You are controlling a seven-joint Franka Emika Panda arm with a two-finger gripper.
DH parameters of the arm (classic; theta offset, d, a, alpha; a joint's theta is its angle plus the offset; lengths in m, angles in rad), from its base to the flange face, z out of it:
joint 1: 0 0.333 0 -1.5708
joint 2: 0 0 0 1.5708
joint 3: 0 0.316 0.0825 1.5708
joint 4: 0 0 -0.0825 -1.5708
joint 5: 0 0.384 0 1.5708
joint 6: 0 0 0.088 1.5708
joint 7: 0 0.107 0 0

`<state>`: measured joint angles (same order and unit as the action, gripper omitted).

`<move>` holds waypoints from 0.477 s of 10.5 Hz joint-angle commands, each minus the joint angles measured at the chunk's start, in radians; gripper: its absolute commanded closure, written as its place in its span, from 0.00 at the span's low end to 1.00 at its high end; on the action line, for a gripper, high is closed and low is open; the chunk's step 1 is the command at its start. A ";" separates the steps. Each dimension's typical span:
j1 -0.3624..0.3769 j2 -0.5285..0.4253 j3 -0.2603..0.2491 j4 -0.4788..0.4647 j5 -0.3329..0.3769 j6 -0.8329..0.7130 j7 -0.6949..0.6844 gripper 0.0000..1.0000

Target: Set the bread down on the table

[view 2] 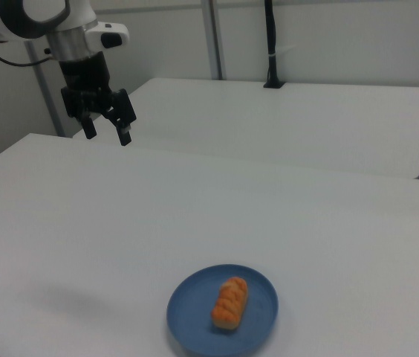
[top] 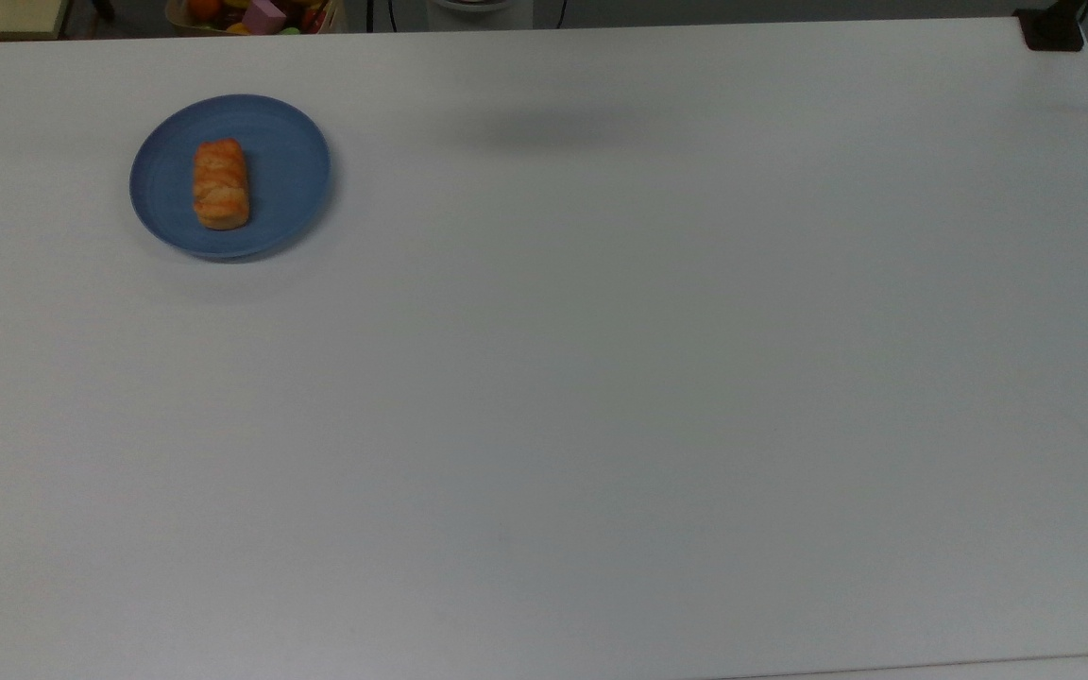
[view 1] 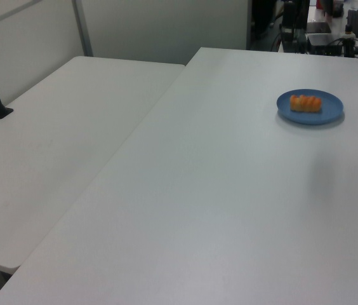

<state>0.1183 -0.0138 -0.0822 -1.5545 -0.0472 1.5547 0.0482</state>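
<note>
Centrally on a round, glossy blue plate (top: pixel 280 161) lies the oblong, lobed golden-orange bread (top: pixel 220 184); matte white worktop (top: pixel 601 378); jaws (view 2: pixel 106 134) released, held aloft.

white table (top: pixel 601 378) bears a blue plate (top: pixel 294 179).

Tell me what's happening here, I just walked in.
Nothing is being handled yet. The bread lies on a blue plate on the white table. In the right view, the robot arm's tool hangs open and empty above the table, well away from the plate. The move off the plate hasn't started.
</note>
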 commanded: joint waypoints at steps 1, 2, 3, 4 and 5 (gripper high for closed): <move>-0.003 0.003 -0.005 0.007 -0.002 -0.012 -0.034 0.00; -0.024 0.005 -0.014 0.008 -0.002 -0.011 -0.100 0.00; -0.043 0.003 -0.022 0.007 -0.002 -0.013 -0.151 0.00; -0.055 0.003 -0.049 0.007 -0.003 -0.013 -0.177 0.00; -0.057 0.005 -0.083 0.008 -0.020 -0.012 -0.200 0.00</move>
<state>0.0756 -0.0104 -0.1046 -1.5545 -0.0495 1.5547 -0.0711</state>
